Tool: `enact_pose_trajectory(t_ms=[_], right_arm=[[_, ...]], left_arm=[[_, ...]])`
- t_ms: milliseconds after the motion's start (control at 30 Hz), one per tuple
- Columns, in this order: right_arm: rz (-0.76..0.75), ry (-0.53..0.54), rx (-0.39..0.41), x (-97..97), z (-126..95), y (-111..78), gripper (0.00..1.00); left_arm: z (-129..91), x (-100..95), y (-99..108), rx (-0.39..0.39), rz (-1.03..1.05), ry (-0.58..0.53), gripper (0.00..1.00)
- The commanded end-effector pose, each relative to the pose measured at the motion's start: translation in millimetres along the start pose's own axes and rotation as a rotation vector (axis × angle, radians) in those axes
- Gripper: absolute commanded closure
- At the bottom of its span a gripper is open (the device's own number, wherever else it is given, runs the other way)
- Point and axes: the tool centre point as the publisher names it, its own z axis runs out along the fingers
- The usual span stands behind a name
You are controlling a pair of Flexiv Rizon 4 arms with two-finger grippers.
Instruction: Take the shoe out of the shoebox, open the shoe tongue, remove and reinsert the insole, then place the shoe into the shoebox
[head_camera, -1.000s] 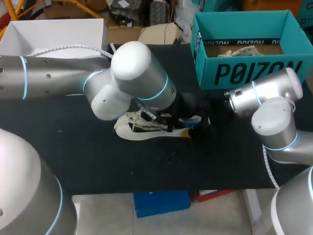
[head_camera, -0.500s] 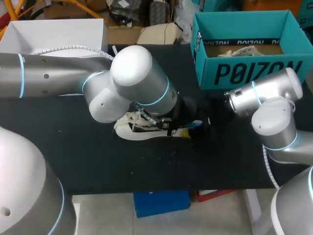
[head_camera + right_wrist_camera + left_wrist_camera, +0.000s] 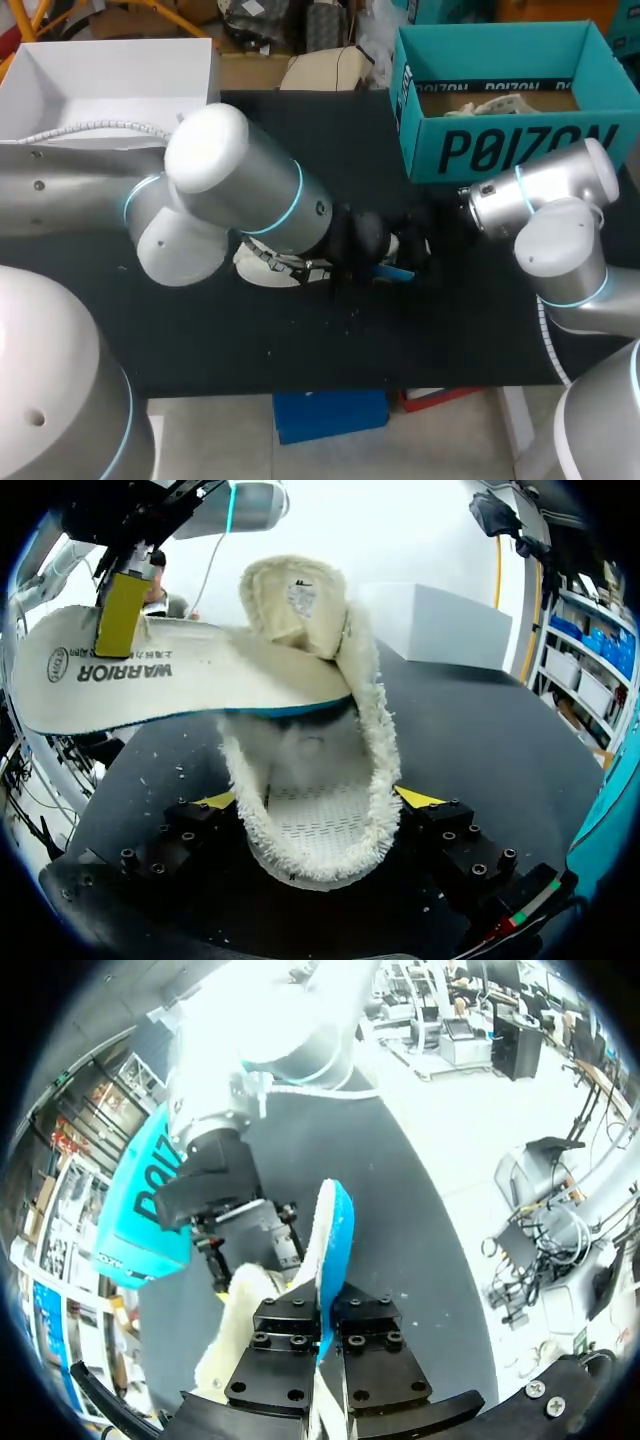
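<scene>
A white fuzzy shoe (image 3: 262,270) sits upright on the black table, mostly hidden by my left arm. My left gripper (image 3: 322,1310) is shut on the insole (image 3: 332,1245), white on top and blue underneath, which is pinched edge-on. In the right wrist view the insole (image 3: 180,675) is raised over the shoe's opening, with a left fingertip (image 3: 122,615) on it and its far end under the tongue (image 3: 298,602). My right gripper (image 3: 315,800) is shut on the shoe's heel (image 3: 320,830), one yellow tip against each fuzzy side. The teal shoebox (image 3: 505,150) stands at the back right.
A white open box (image 3: 110,70) sits at the back left corner. Pale items (image 3: 498,101) lie inside the teal shoebox. My right arm's wrist (image 3: 530,195) hangs just in front of that box. Bare black table (image 3: 300,350) runs along the front edge.
My left gripper has closed on the insole. The left arm has swung toward the left and front, drawing the insole's blue end out of the shoe. The right arm has stayed still.
</scene>
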Motion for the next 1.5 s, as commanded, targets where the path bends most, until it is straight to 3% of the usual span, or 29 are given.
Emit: enact_pose_trajectory(t_ms=[33,300,433,600,767,1500], right_arm=[[0.002,-0.002,0.002,-1.0,2.8,-0.7,1.0],[0.002,-0.002,0.002,-1.0,2.8,-0.7,1.0],[0.002,-0.002,0.002,-1.0,2.8,-0.7,1.0],[0.002,-0.002,0.002,-1.0,2.8,-0.7,1.0],[0.002,-0.002,0.002,-1.0,2.8,-0.7,1.0],[0.002,-0.002,0.002,-1.0,2.8,-0.7,1.0]], left_arm=[[-19.8,0.1,-15.3,0.104,-0.009,-0.003,1.0],[-43.9,-13.9,-61.0,0.391,-0.196,0.035,1.0],[-70.5,-26.7,-81.9,0.548,-0.25,0.021,1.0],[-109.5,-44.6,-112.1,0.662,-0.219,-0.006,1.0],[-151.2,-62.5,-131.6,0.805,-0.176,0.05,1.0],[-151.2,-62.5,-131.6,0.805,-0.176,0.05,1.0]])
